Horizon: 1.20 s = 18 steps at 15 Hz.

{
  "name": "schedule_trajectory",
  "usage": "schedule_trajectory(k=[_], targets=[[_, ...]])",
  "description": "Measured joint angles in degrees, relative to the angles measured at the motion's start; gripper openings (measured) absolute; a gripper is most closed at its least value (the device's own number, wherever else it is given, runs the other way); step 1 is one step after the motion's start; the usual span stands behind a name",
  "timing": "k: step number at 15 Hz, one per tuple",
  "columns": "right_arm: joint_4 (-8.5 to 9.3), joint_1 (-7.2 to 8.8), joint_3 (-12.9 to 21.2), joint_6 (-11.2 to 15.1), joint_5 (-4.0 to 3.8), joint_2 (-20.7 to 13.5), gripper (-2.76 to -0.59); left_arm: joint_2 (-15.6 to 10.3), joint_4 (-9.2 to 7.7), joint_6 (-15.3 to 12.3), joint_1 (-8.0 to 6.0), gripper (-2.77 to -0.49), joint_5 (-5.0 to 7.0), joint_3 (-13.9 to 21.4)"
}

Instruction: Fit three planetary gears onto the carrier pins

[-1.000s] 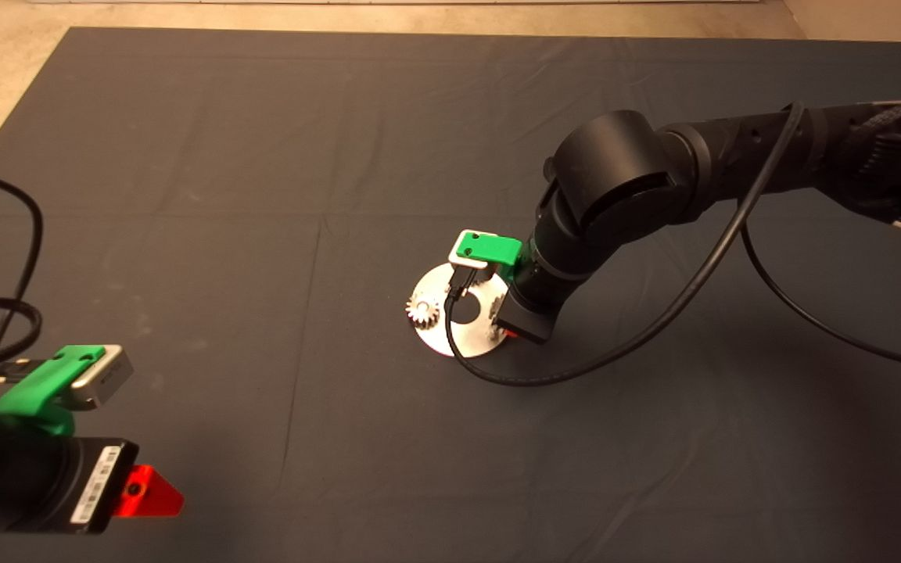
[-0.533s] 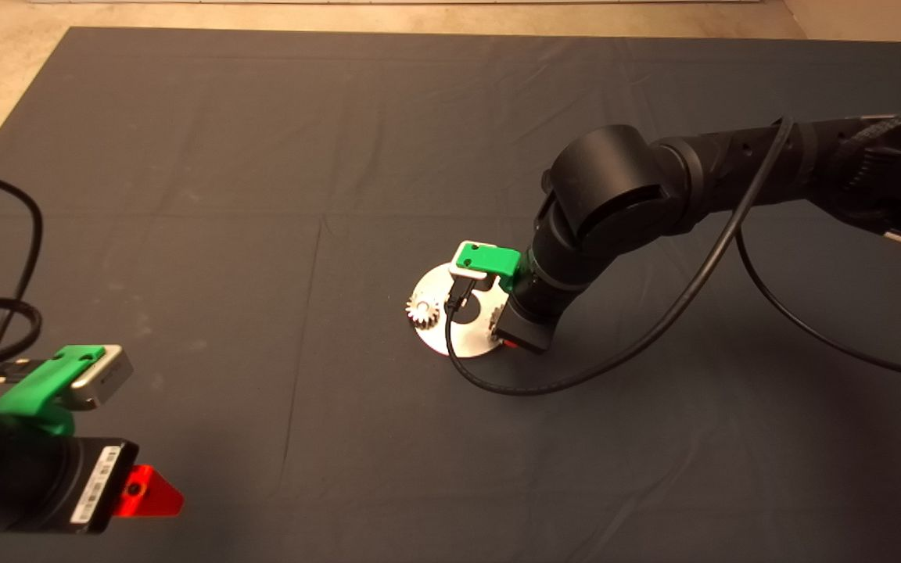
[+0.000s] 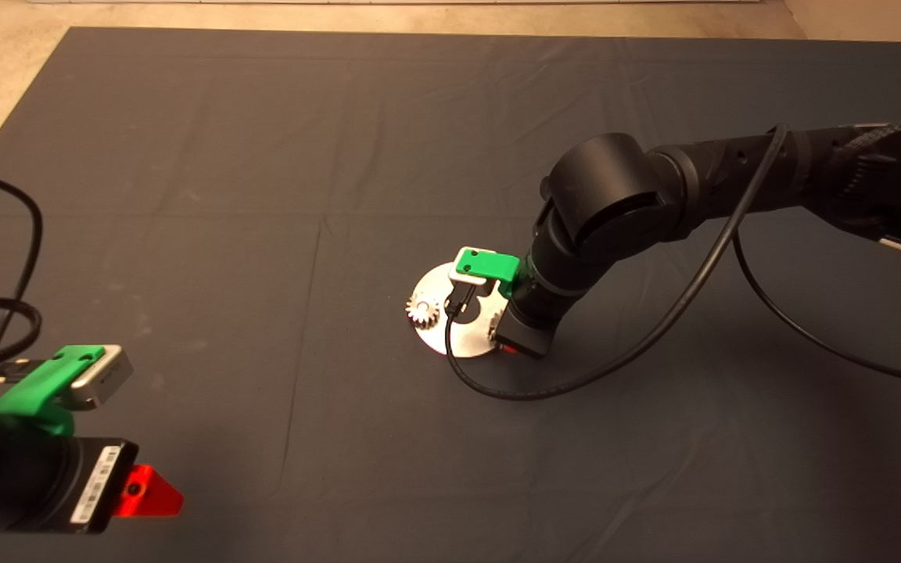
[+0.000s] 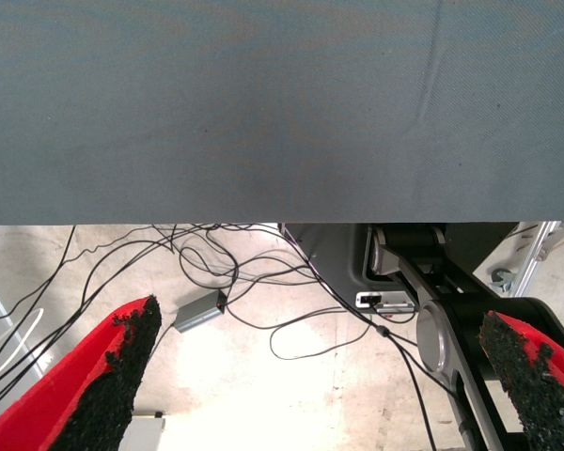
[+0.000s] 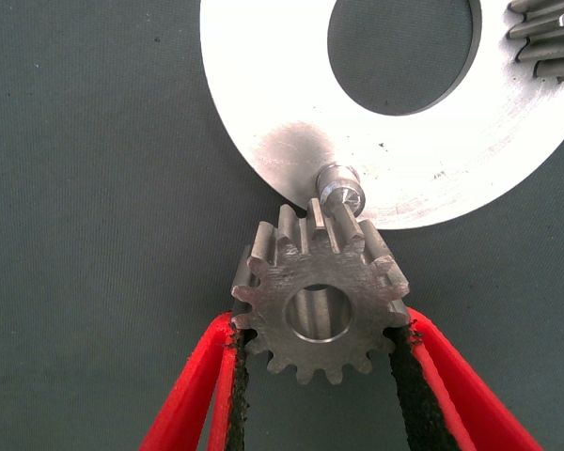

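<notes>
Right wrist view caught the right gripper (image 5: pixel 318 352) pinching a gear (image 5: pixel 320 303) just short of the bare pin (image 5: pixel 341 186) on the disc (image 5: pixel 263 103), bore level for lining up; left gripper (image 4: pixel 320 376) sat spread, parked off the mat.

Shiny brushed-metal disc (image 5: pixel 263 103), dull machined steel gear (image 5: pixel 320 305), matt woven cloth mat (image 5: pixel 85 235), gritty black pads (image 5: pixel 409 376).

Black arms, green pincer (image 3: pixel 509 344) mounts, red fingers (image 5: pixel 193 395)

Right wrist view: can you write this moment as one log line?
right pincer: shut on planetary gear | gear beside carrier pin, not seated | disc: one gear mounted | left pincer: open, parked
</notes>
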Motion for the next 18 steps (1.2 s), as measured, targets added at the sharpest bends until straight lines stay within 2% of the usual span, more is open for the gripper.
schedule_trajectory(k=[5,7,10,18], targets=[[-0.02,-0.04,0.0,0.0,0.0,0.0,-2.42,0.0,0.0,0.01,0.0,-0.8,0.0,0.0],[-0.02,-0.67,-0.16,0.0,0.04,0.04,-2.42,0.0,0.0,-0.01,0.0,-0.8,0.0,0.0],[-0.06,-1.28,-1.15,-0.02,0.02,0.44,-2.42,0.0,-0.01,-0.01,0.0,-0.8,0.0,0.0],[-0.13,-1.28,-3.83,-0.24,0.05,0.66,-2.42,0.0,-0.02,-0.01,0.0,-0.8,0.0,0.0]])
